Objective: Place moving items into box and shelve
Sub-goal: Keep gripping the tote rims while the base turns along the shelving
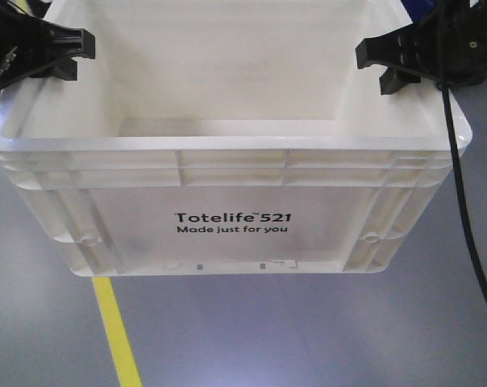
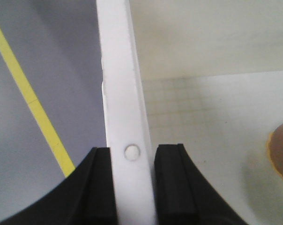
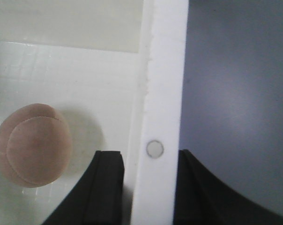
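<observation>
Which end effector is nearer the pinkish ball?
The right end effector: in the crate, the pinkish ball lies beside its inner finger, far from the left end effector.

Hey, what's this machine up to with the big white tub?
A two-armed robot is gripping the white crate by its side rims. The left pincer is clamped on the left rim and the right pincer on the right. A pinkish-tan ball already lies inside, on the bottom near the right wall. Beneath is a grey floor with a yellow line. Whether the crate is lifted off it is unclear.
</observation>
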Controlling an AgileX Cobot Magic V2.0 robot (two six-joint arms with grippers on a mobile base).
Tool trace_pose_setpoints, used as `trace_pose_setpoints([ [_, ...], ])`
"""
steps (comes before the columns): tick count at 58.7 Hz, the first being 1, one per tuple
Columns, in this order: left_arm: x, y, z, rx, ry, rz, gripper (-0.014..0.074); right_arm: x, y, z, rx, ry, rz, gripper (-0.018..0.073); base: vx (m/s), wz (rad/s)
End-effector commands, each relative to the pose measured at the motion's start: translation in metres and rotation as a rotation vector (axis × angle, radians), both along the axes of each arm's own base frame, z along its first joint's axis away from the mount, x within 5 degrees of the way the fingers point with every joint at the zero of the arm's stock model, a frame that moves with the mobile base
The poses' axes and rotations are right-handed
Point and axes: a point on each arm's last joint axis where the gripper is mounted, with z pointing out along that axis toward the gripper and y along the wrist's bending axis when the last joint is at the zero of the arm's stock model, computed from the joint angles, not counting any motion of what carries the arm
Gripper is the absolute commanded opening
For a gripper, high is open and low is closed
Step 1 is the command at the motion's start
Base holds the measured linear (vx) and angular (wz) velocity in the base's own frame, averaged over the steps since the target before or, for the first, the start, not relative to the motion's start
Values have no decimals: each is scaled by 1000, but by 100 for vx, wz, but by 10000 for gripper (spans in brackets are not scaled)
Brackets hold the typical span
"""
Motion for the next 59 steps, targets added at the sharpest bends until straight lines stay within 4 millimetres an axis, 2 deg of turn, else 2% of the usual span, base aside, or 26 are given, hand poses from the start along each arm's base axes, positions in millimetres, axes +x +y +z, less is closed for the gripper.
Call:
trace_pose_setpoints([
  [1, -6, 6, 34, -10, -209, -4, 2, -8, -10, 34, -6, -184, -1, -5, 49, -46],
  [27, -6, 6, 34, -8, -208, -4, 2, -8, -10, 34, -6, -184, -1, -5, 45, -52],
  [59, -6, 6, 34, -8, -209, -4, 2, -8, -10, 34, -6, -183, -1, -5, 39, -72],
])
